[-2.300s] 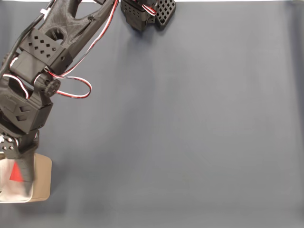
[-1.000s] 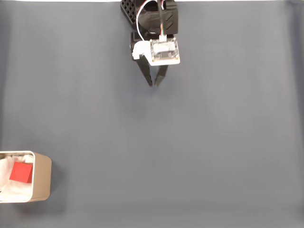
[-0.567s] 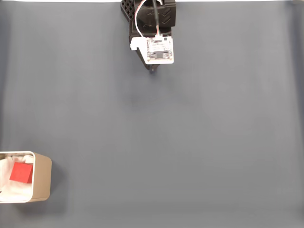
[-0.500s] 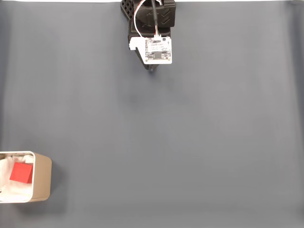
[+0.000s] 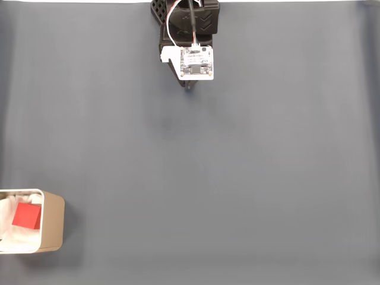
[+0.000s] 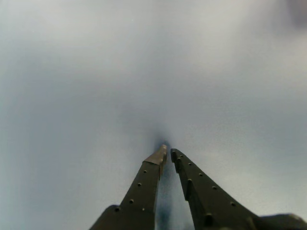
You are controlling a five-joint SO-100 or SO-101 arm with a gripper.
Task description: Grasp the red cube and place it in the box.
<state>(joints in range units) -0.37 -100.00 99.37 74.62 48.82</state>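
The small bright red matte cube (image 5: 27,215) lies inside the beige-walled, white-rimmed square box (image 5: 53,221) at the fixed view's lower left. The black two-finger gripper (image 6: 167,153), tips nearly together and empty, seemingly rests over bare grey table (image 5: 249,178); parking calmly suffices.

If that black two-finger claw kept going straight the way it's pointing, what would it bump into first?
Probably just the grey table cover: in the wrist view the black two-finger gripper points at bare cloth, with nothing else ahead.
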